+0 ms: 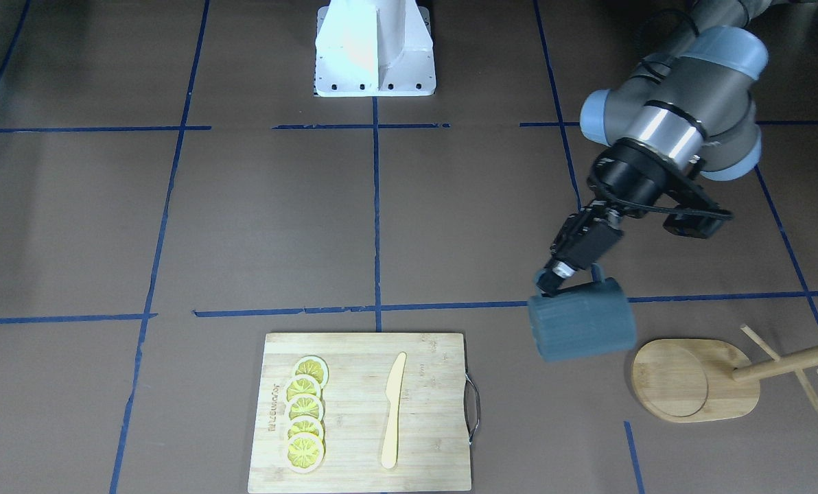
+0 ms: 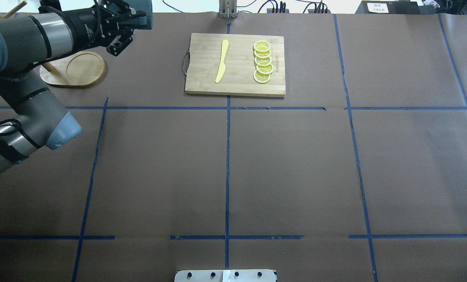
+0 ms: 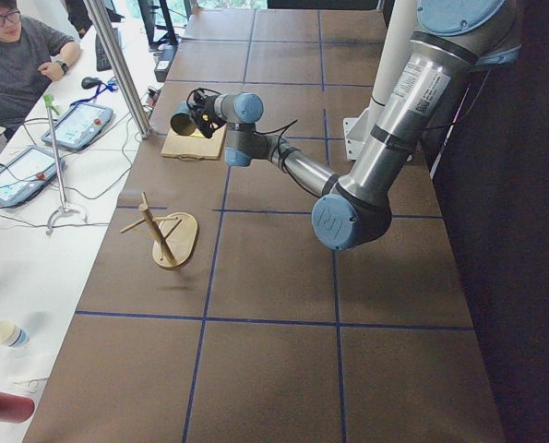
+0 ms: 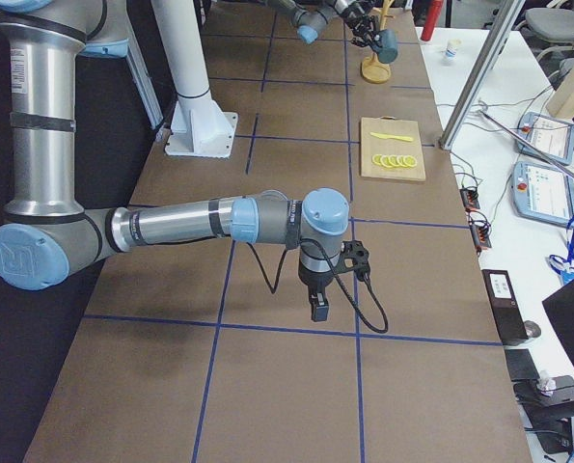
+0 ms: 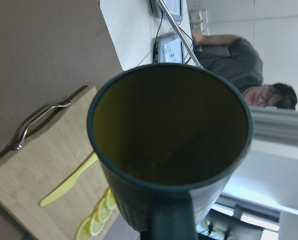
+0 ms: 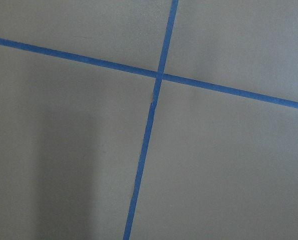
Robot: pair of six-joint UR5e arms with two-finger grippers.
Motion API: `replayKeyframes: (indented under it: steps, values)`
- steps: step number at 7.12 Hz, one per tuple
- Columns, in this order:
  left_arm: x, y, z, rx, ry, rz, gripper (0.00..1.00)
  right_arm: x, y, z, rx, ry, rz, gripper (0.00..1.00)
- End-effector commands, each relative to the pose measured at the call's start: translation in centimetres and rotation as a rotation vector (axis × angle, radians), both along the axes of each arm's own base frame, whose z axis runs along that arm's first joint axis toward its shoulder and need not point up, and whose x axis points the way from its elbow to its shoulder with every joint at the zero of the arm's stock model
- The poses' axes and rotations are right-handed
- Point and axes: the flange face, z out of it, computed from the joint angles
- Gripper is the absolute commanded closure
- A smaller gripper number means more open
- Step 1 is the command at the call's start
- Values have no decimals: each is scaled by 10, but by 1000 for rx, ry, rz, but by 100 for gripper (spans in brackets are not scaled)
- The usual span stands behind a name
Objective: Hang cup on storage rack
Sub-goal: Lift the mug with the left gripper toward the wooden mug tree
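Observation:
The cup (image 1: 580, 322) is dark teal-grey and ribbed. It is held in the air on its side, and the left wrist view looks into its yellow interior (image 5: 169, 135) with the handle at the bottom. My left gripper (image 1: 558, 274) is shut on it at the handle side. The cup hangs just beside the storage rack (image 1: 690, 377), a light wooden mug tree with an oval base, a post and thin pegs, and does not touch it. The cup (image 2: 141, 17) and the storage rack (image 2: 75, 70) also show overhead. My right gripper (image 4: 319, 311) points down over the table, far from both; I cannot tell its state.
A wooden cutting board (image 1: 361, 412) with a metal handle carries a yellow knife (image 1: 393, 412) and several lemon slices (image 1: 305, 415), to the side of the rack. Blue tape lines cross the brown table. An operator (image 3: 16, 55) sits beyond the table's edge.

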Motion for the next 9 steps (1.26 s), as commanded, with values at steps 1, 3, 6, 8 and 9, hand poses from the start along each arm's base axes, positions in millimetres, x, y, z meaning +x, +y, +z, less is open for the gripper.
replayKeyframes:
  steps: [1,3,6,8,9]
  values:
    - [-48,-26,47,-88,286,-42,100,0,0,-1,4,1,0,0]
    - [-63,-26,103,-29,469,-101,100,0,-2,-1,28,3,1,0]
    - [-80,-23,158,35,549,-172,100,0,-2,-3,32,3,1,0]
    - [-86,-18,186,33,547,-175,100,0,-2,-3,34,3,1,0]
    - [-92,-15,194,33,548,-182,100,0,-2,-4,35,3,1,0]
